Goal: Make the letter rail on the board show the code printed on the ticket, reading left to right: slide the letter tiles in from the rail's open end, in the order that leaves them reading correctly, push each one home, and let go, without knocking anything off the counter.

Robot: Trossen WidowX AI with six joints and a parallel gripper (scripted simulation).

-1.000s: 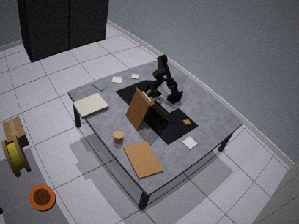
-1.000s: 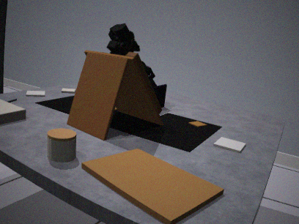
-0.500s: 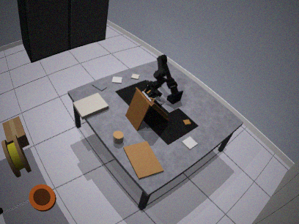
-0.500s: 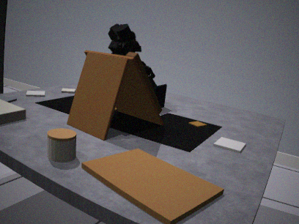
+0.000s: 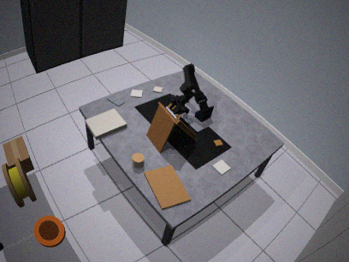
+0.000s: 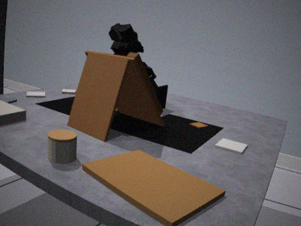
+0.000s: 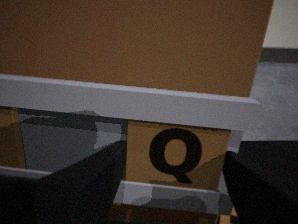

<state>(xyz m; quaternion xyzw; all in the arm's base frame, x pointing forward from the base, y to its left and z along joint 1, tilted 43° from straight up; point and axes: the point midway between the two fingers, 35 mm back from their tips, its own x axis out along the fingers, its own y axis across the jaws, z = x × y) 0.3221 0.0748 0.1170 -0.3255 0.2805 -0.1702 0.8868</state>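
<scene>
The Q tile [image 7: 155, 172] stands upright in the letter rail [image 7: 110, 100], close to its right end in the wrist view. My gripper [image 7: 174, 153] [image 5: 174, 108] is shut on the Q tile, one finger at each side. Part of another tile [image 7: 9, 142] shows in the rail at the left edge, its letter out of view, with a gap between it and the Q. The rail runs along the top of the leaning board [image 5: 161, 128] [image 6: 94, 92], which hides the gripper in the exterior view. No ticket print is readable.
A small orange tile [image 5: 218, 142] [image 6: 199, 125] lies on the black mat [image 5: 198, 158] [image 6: 177, 138]. Beyond the board are a round tin [image 5: 138, 160] [image 6: 62, 148], a flat orange panel [image 5: 167, 187] [image 6: 151, 185] and a cream slab [image 5: 106, 122]. White cards [image 5: 221, 167] [image 5: 136, 92] lie around.
</scene>
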